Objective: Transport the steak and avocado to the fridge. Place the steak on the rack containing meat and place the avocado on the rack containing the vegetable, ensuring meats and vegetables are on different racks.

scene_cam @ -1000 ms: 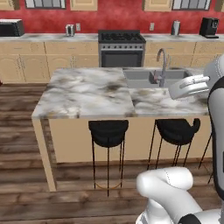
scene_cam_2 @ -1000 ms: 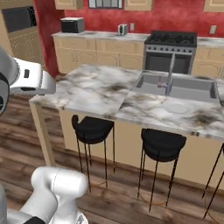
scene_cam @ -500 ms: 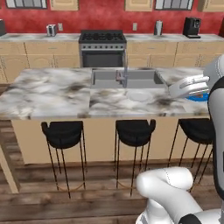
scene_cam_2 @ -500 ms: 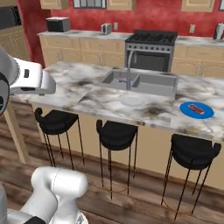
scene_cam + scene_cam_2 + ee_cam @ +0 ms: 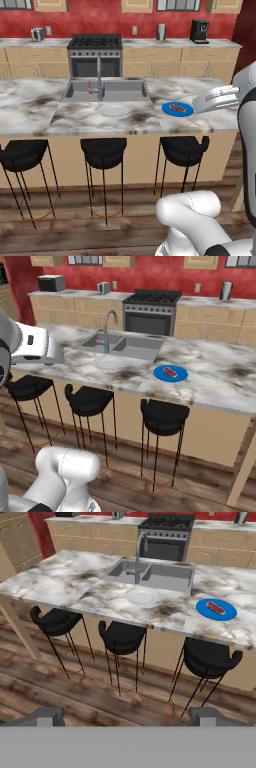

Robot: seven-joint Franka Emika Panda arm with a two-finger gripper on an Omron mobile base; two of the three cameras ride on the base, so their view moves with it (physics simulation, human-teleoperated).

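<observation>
the end effector (image 5: pixel 128 716) stands wide open with nothing between its jaws; its two dark fingertips (image 5: pixel 46 716) rise far apart at the bottom of the hand view, well short of the island and up above the wooden floor (image 5: pixel 75 697). it is aimed down and forward at the row of three black stools (image 5: pixel 123 637) tucked under the island's near edge.

past the stools lies the marble tabletop (image 5: pixel 100 597) of the island. a steel sink (image 5: pixel 152 573) with a tall curved faucet (image 5: pixel 138 557) is set into its far side, and just in front of the sink a pale round plate (image 5: pixel 141 597) rests flat on the marble. to the right of that plate, near the front edge and above the right-hand stool, sits a blue plate (image 5: pixel 216 609), and the steak (image 5: pixel 216 607) lies flat on it as a small reddish slab.

the left base view shows the steak (image 5: pixel 177 107) on the blue plate (image 5: pixel 177 109) just left of the white arm link, and the right base view shows the steak (image 5: pixel 170 372) on the blue plate (image 5: pixel 170 373) right of the sink (image 5: pixel 122 345), apart from the pale plate.

behind the island a run of light wood cabinets lines the red wall, with a black stove (image 5: pixel 95 54) at its middle, a toaster (image 5: pixel 37 34) to the left, and a steel kettle (image 5: pixel 161 31) and a dark coffee machine (image 5: pixel 199 31) to the right. a microwave (image 5: pixel 51 283) stands at the far left end in the right base view.
</observation>
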